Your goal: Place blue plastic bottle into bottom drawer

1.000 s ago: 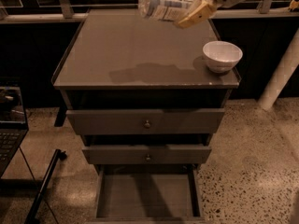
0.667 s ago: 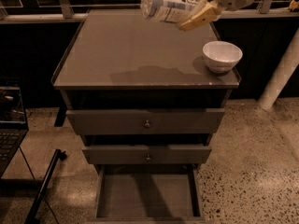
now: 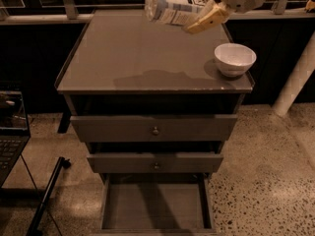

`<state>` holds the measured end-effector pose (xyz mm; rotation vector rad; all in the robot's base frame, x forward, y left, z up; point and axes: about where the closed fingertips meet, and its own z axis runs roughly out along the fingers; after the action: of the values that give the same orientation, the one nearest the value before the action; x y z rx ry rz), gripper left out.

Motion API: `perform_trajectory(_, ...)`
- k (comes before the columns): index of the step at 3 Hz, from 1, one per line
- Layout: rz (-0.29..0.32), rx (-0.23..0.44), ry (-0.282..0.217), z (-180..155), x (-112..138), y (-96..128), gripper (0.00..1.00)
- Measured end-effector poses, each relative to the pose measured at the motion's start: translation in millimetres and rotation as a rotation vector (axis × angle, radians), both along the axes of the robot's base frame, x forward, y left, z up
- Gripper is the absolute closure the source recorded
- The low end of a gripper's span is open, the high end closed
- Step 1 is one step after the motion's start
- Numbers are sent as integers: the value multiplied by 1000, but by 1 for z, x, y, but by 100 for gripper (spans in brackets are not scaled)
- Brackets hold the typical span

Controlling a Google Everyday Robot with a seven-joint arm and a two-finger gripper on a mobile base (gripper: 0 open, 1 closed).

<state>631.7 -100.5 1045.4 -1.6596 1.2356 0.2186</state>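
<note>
The blue plastic bottle (image 3: 170,5), clear with a white-and-pale-blue label, lies sideways in my gripper (image 3: 199,6) high above the back of the cabinet top (image 3: 147,53). The cream fingers (image 3: 206,17) are shut on the bottle's right end, and its base points left. The arm comes in from the upper right. The bottom drawer (image 3: 155,205) is pulled open below the two knobbed drawers, and its flat floor is bare.
A white bowl (image 3: 235,59) sits at the right front corner of the cabinet top. The upper drawer (image 3: 154,129) and the middle drawer (image 3: 155,163) stick out slightly. A laptop (image 3: 10,132) and a dark stand are at the left. A white post (image 3: 295,82) stands at the right.
The gripper and bottle have barely moved. Nothing else has moved.
</note>
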Motion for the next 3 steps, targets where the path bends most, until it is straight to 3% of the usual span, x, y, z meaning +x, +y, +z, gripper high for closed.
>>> perform_trajectory(1,0,27,-72,26,-26,7,100)
perform_trajectory(2,-12,98,-242,88,-95,38,100)
perform_trajectory(3,-30,211,-319,95,-131,69,100)
